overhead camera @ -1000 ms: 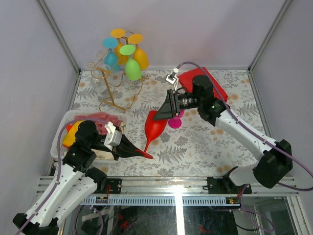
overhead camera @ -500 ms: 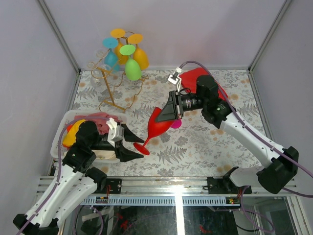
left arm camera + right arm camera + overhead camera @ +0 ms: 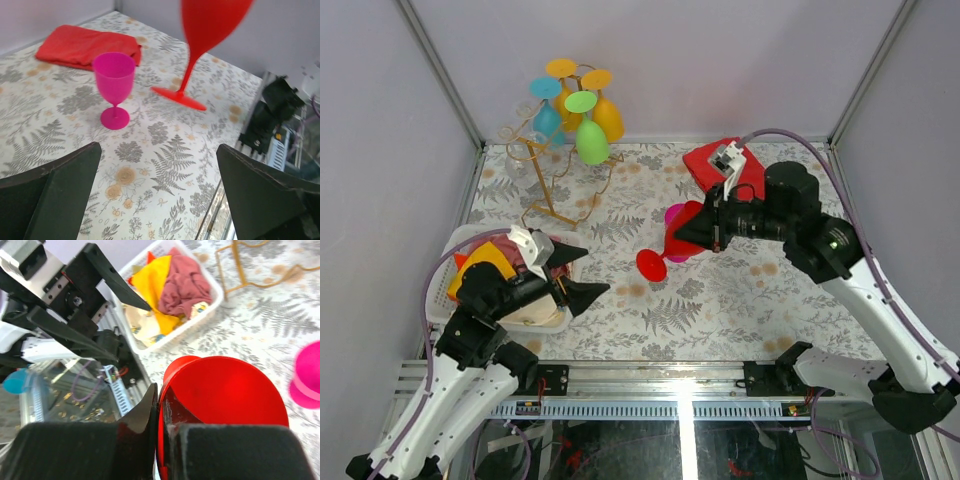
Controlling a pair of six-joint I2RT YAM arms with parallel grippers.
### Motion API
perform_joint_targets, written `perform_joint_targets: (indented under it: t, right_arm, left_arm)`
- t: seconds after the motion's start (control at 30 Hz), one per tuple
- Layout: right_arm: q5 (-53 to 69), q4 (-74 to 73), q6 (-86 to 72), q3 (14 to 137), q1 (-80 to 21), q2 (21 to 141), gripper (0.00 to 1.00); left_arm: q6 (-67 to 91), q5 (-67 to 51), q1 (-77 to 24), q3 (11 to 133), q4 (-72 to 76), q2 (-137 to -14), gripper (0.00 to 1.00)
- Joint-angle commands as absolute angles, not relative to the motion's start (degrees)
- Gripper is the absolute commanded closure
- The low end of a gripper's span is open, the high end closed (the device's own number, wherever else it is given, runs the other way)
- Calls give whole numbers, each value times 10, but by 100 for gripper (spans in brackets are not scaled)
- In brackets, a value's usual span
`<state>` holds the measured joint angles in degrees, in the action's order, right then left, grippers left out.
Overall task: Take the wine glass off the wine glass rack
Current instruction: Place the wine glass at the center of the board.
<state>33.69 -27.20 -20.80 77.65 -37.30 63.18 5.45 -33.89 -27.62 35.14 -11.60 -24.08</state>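
My right gripper (image 3: 700, 232) is shut on the rim of a red wine glass (image 3: 662, 252), one finger inside the bowl and one outside (image 3: 160, 407). The glass (image 3: 200, 35) hangs tilted, its foot high over the table's middle. My left gripper (image 3: 590, 270) stands wide open and holds nothing (image 3: 157, 150); it is left of the glass's foot and apart from it. The gold wire wine glass rack (image 3: 545, 185) stands at the back left. Several coloured glasses (image 3: 582, 115) hang on it.
A pink wine glass (image 3: 677, 213) stands upright just behind the red one (image 3: 114, 80). A folded red cloth (image 3: 745, 165) lies at the back right. A white basket of cloths (image 3: 470, 245) sits beside my left arm (image 3: 165, 295).
My left gripper has let go of the red glass's foot, opened wide and drawn back left. My right gripper has shut on the bowl's rim and carried the glass rightwards.
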Motion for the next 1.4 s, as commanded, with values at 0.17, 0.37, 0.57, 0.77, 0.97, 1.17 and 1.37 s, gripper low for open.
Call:
perform_joint_targets:
  t: [0.17,0.37,0.57,0.77,0.97,1.17,1.37]
  right_arm:
    - [57,-442,-114,793,-378,566,100]
    - [-129,-390,-151,711,-378,505,100]
    - [-239,-303,-150,637,-378,471,100]
    - [-287,-298,-173,612,-378,541,100]
    - [-213,-236,-198,575,-377,602,100]
    - [-229,-151,-225,531,-366,638,100]
    - [-111,-77,-268,497,-307,668,100]
  left_arm:
    - [95,-221,-276,337,-128,-249,0]
    - [89,-190,-276,324,-137,-218,0]
    - [112,-130,-276,314,-134,-180,0]
    - [116,-119,-276,306,-127,-162,0]
    - [113,-125,-276,311,-135,-174,0]
    - [112,-121,-276,311,-137,-177,0]
    - [109,-113,-276,310,-139,-177,0]
